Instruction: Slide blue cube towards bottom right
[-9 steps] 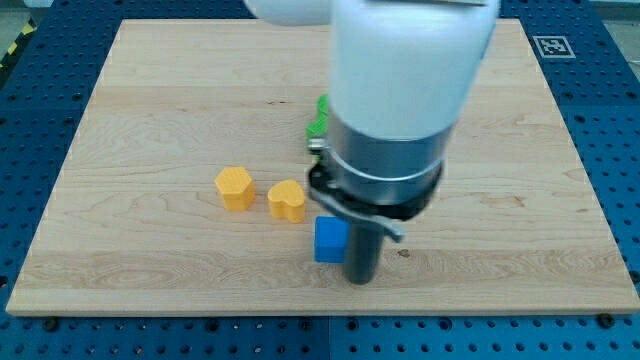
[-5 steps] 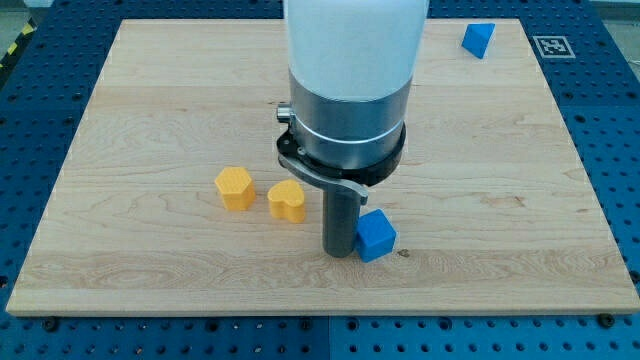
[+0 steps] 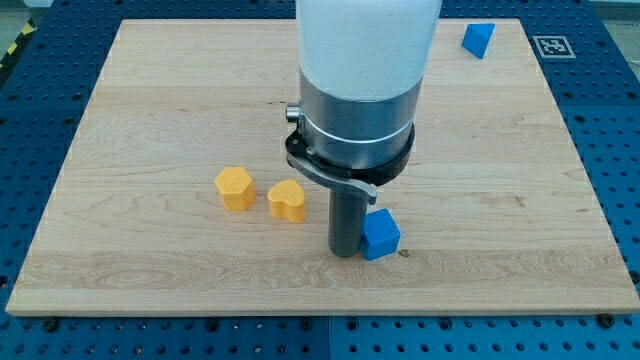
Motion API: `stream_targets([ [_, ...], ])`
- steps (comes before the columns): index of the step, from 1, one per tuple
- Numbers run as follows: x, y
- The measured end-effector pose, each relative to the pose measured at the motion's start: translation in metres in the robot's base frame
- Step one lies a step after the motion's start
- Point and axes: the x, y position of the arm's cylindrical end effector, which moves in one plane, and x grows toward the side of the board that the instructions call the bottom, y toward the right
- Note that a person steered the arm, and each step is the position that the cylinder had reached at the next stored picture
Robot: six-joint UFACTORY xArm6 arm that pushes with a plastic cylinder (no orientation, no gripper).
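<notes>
The blue cube (image 3: 381, 234) sits on the wooden board (image 3: 150, 120) a little below its middle, turned slightly on its corner. My tip (image 3: 345, 252) is down on the board right at the cube's left side, touching it. The arm's white and grey body rises above the tip and hides the board's upper middle.
An orange hexagonal block (image 3: 235, 188) and an orange heart-shaped block (image 3: 288, 201) lie left of my tip. A second blue block (image 3: 478, 38) sits at the board's top right corner. A black and white marker (image 3: 555, 46) is off the board, top right.
The blue cube has gone from my tip's left side to its right and shifted right. My tip moved left, then slightly right again behind the cube. A green block seen earlier is now hidden.
</notes>
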Motion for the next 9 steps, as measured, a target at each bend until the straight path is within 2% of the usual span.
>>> stream_targets([
  [9,0.000,0.026],
])
